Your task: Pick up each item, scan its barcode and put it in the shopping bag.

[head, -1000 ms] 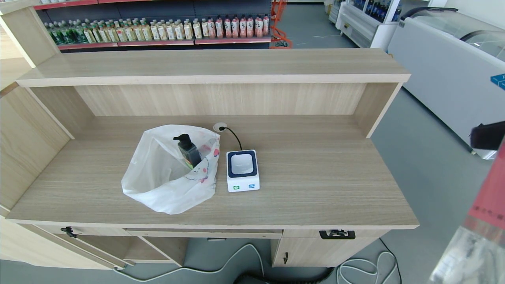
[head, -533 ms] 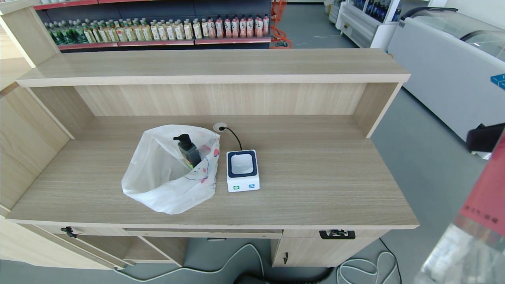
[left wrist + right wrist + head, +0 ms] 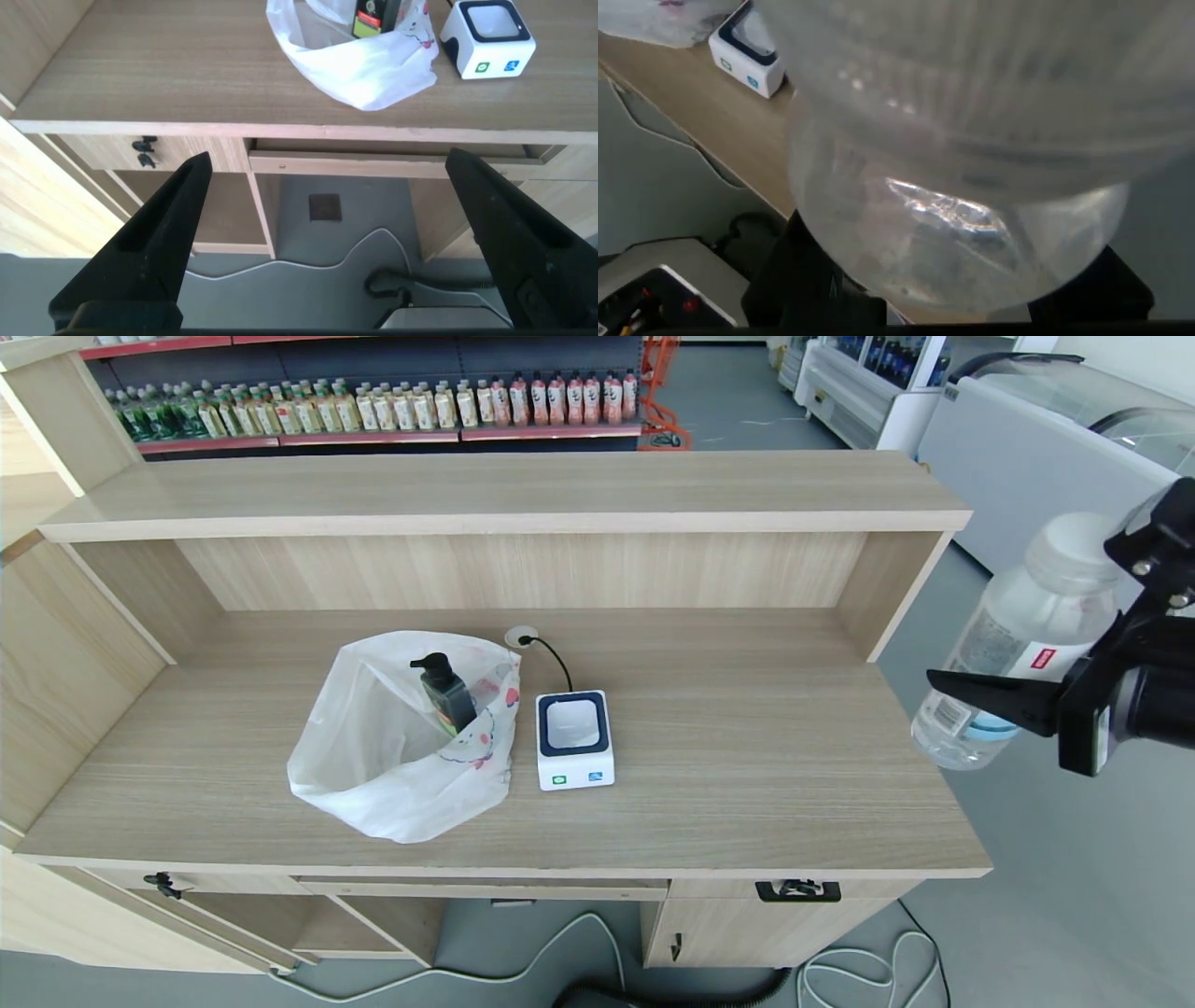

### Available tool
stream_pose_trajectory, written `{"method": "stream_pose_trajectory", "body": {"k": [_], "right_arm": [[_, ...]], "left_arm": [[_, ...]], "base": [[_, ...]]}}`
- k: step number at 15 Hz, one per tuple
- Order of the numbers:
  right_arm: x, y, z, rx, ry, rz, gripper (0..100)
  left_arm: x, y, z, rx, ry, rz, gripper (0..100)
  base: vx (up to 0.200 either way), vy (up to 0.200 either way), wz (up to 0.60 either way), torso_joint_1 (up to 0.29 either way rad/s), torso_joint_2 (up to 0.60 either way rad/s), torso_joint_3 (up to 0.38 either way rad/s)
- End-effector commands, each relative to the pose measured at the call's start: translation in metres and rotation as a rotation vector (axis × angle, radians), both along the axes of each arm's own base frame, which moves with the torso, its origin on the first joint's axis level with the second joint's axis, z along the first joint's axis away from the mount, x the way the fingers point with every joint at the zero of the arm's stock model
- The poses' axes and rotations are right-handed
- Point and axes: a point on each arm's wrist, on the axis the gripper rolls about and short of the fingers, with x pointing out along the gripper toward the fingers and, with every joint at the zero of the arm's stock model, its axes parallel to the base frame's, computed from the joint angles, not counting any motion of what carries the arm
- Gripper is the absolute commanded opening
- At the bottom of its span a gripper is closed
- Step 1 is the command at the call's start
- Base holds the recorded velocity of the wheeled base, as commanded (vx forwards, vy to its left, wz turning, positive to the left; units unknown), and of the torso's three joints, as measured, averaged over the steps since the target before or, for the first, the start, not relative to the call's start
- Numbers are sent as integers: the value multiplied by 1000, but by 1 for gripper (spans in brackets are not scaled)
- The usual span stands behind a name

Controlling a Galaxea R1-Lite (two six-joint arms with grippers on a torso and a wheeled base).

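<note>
A clear water bottle (image 3: 1022, 607) with a white cap and a red-and-white label hangs tilted in the air off the counter's right end, with my right gripper (image 3: 1046, 653) shut on it. In the right wrist view its cap (image 3: 971, 168) looms close. On the wooden counter (image 3: 747, 775) stands a white shopping bag (image 3: 392, 775), mouth open, with a dark pump bottle (image 3: 445, 693) leaning inside. The white barcode scanner (image 3: 574, 739) sits just right of the bag. My left gripper (image 3: 327, 252) is open and holds nothing, low in front of the counter's front edge; past it lie the bag (image 3: 364, 61) and the scanner (image 3: 486, 37).
A raised shelf (image 3: 504, 495) runs along the counter's back, with side walls at both ends. A cable (image 3: 553, 658) runs from the scanner to a hole at the back. White freezers (image 3: 1046, 467) stand at the right. Cables (image 3: 523, 980) lie on the floor under the counter.
The bottle in my right gripper was close to the camera at the lower right edge. It now stands farther off, beside the counter's right end, fully in view.
</note>
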Motion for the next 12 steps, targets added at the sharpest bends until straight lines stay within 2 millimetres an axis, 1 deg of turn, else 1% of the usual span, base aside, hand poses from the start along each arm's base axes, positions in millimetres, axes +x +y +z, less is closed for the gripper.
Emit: {"method": "stream_pose_trajectory", "body": {"k": [1, 2, 4, 6, 8, 12], "right_arm": [[7, -7, -7, -50, -16, -42, 0], [12, -9, -11, -82, -59, -53, 0], [28, -18, -23, -141, -150, -100, 0], [47, -16, -27, -197, -273, -96, 0], [58, -11, -27, -207, -352, -45, 0], [55, 4, -29, -227, -388, 35, 0]], "left_arm": [[0, 0, 0, 0, -1, 0, 100], [0, 0, 0, 0, -1, 0, 100], [0, 0, 0, 0, -1, 0, 100], [0, 0, 0, 0, 0, 0, 100], [0, 0, 0, 0, -1, 0, 100], [0, 0, 0, 0, -1, 0, 100]], "base": [[0, 0, 0, 0, 0, 0], [0, 0, 0, 0, 0, 0], [0, 0, 0, 0, 0, 0], [0, 0, 0, 0, 0, 0], [0, 0, 0, 0, 0, 0], [0, 0, 0, 0, 0, 0]]}}
